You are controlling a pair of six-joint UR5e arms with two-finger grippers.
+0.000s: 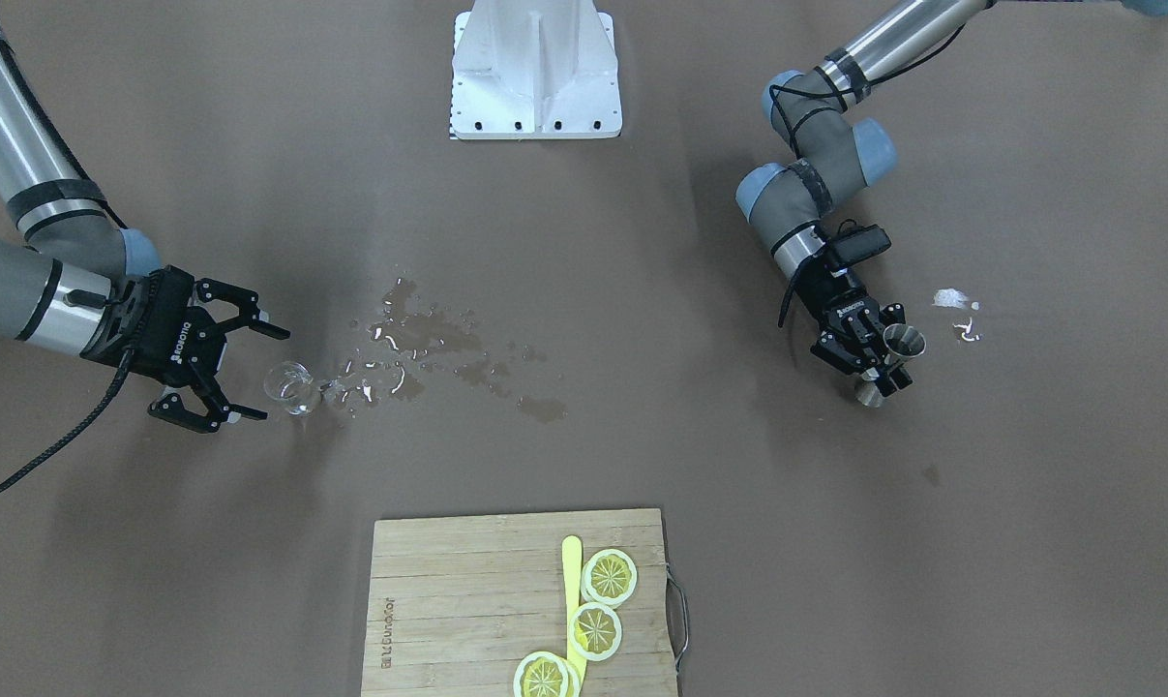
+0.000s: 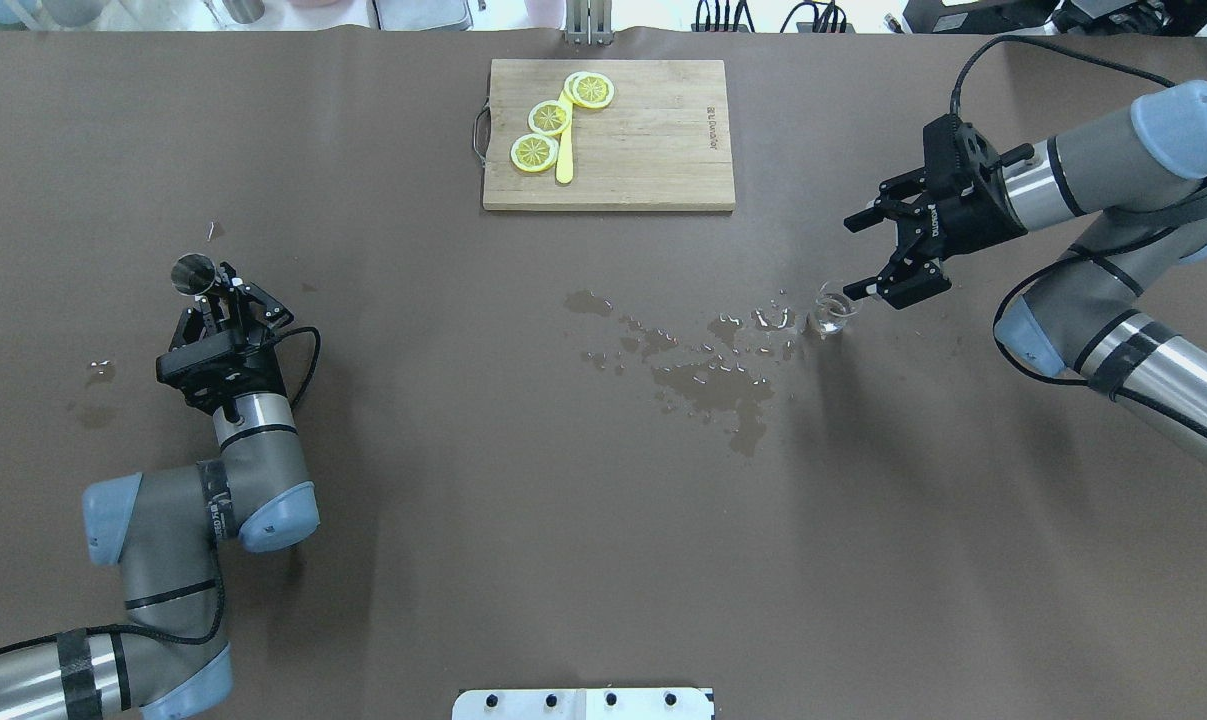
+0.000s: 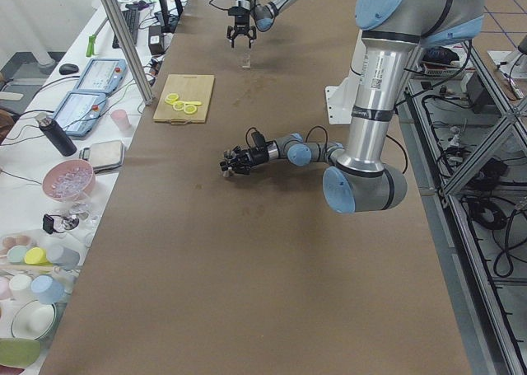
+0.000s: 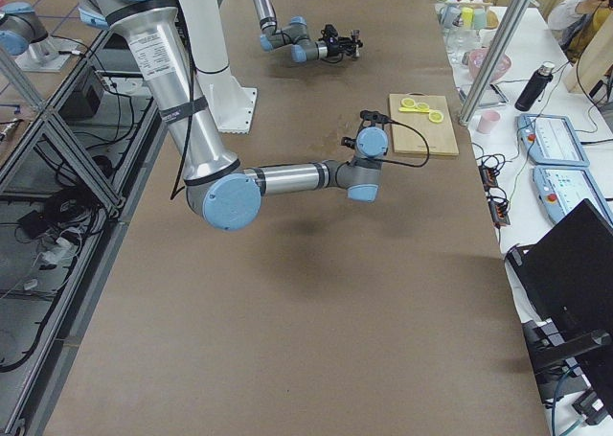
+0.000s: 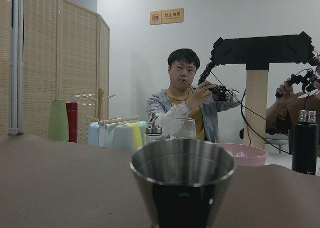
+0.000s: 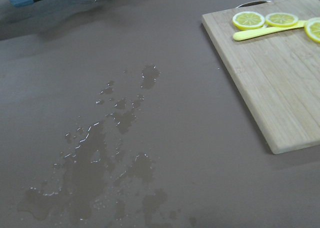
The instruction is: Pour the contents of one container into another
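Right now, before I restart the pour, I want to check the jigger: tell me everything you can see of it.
The jigger is hourglass-shaped, two cones joined at a narrow waist, in shiny grey metal. It is upright with a round mouth facing up. The inside looks dark, and no liquid can be made out. The left gripper has its fingers shut on the waist. It is on the robot's left side of the brown table. Whether its foot touches the table cannot be told.

Overhead view: tons of room across the middle and lower half of the table (image 2: 463,480). Stuff in the way: wet spill (image 2: 708,380) right of centre, glass cup (image 2: 831,312) beside it, cutting board (image 2: 653,150) top centre, jigger (image 2: 193,272) far left.
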